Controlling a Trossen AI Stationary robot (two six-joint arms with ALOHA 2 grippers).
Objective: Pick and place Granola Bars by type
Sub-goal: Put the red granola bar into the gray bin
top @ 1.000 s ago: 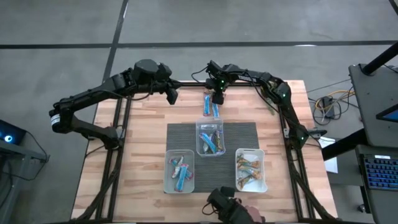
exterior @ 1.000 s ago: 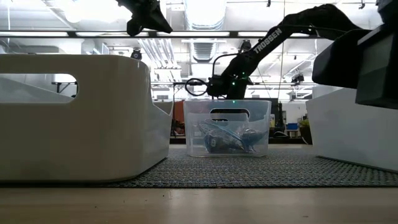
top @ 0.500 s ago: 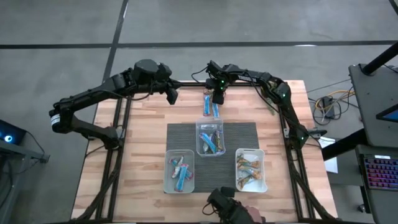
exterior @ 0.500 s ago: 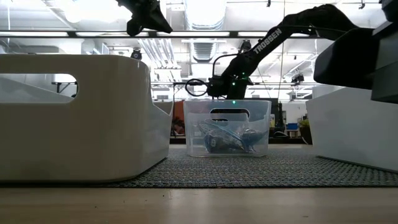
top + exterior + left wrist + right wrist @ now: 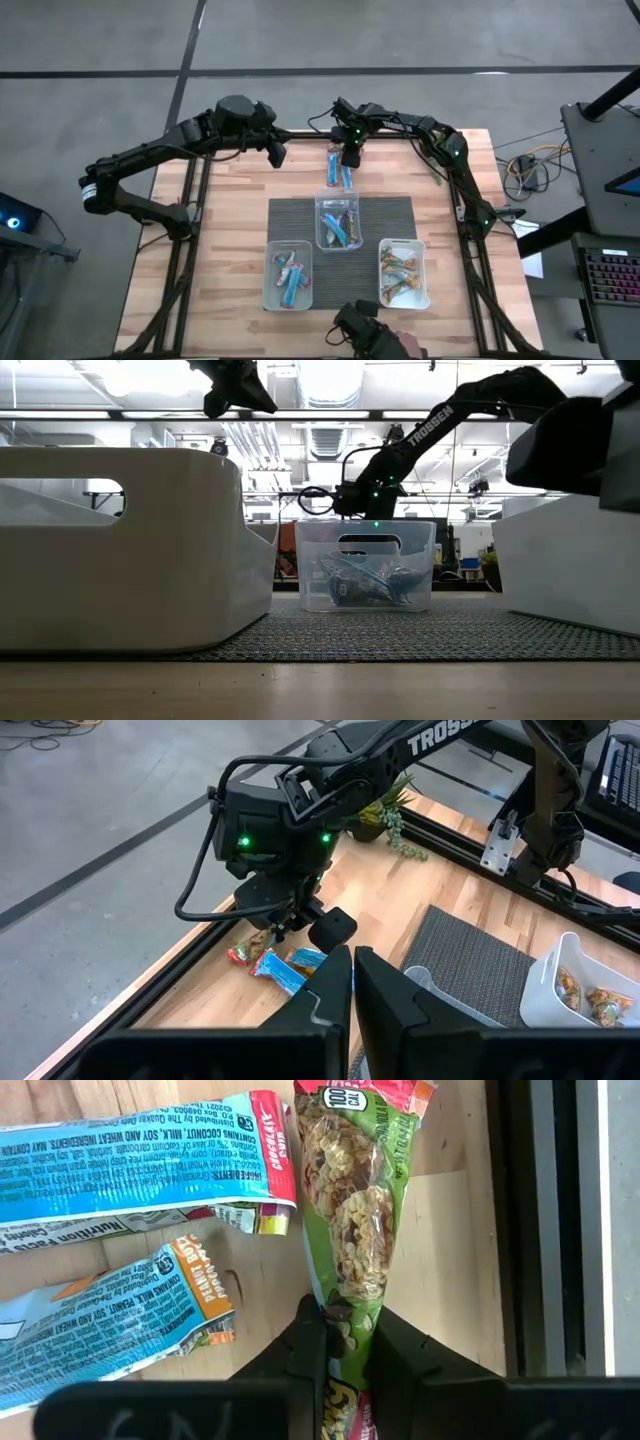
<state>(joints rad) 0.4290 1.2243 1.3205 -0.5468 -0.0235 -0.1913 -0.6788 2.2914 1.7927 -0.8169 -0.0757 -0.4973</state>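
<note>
My right gripper (image 5: 349, 156) is at the table's far edge, shut on a green-wrapped granola bar (image 5: 358, 1200) with red ends. Two blue-wrapped bars (image 5: 130, 1170) (image 5: 110, 1325) lie on the wood beside it; they also show in the high view (image 5: 338, 171). My left gripper (image 5: 276, 153) hangs above the far left of the table, shut and empty (image 5: 352, 982). Three tubs hold sorted bars: middle (image 5: 338, 222), near left (image 5: 288, 277), near right (image 5: 404, 273). My right gripper pinches the green-wrapped bar between its two fingers near one end (image 5: 347, 1312), where the wrapper is squeezed narrow. The fingers come from above, pointing down, and lie across the bar. The rest of the bar reaches away from the fingers over the wood; whether it is lifted clear does not show.
A dark ribbed mat (image 5: 395, 212) lies under the tubs. The black frame rail (image 5: 560, 1230) runs close beside the held bar. A green plant-like clump (image 5: 392, 812) lies at the far right. A person's hand (image 5: 402, 346) and a dark object (image 5: 358, 322) are at the near edge.
</note>
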